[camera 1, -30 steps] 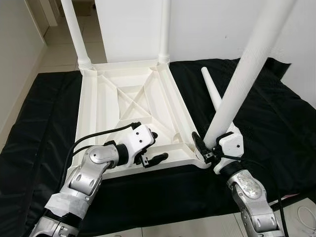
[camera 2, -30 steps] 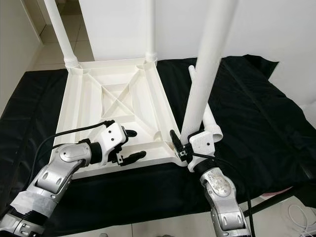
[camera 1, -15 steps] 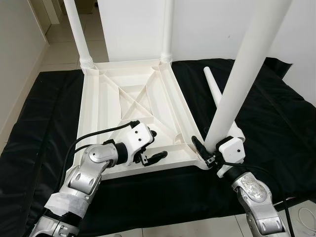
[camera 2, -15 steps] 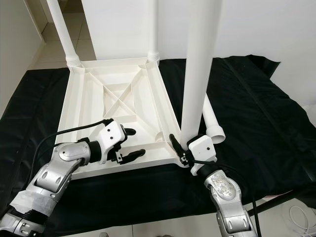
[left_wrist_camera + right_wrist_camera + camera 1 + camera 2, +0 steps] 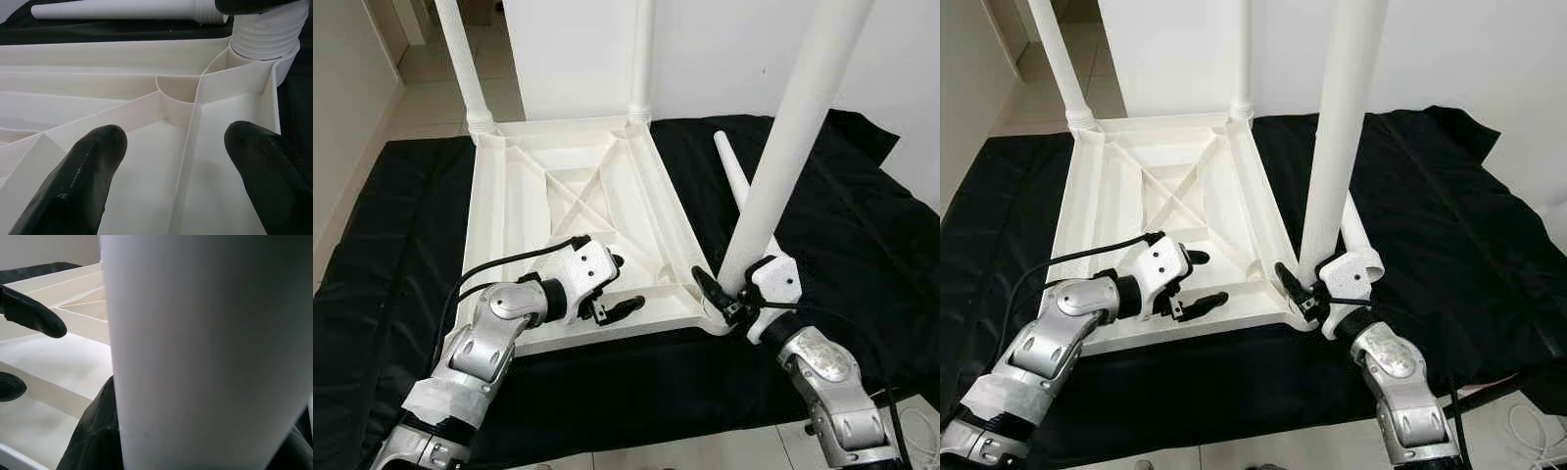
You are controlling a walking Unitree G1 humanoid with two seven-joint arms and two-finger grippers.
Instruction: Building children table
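Upturned white tabletop (image 5: 573,201) lying on a black cloth (image 5: 401,245), two legs (image 5: 460,59) fitted at its far corners. Right hand (image 5: 736,294) grips a third leg (image 5: 783,147) upright at the near right corner. Left hand (image 5: 612,289) open over the near edge. A loose leg (image 5: 732,171) lies beside the tabletop's right edge.

White walls (image 5: 724,49); tiled floor (image 5: 431,103); black cloth (image 5: 862,225)
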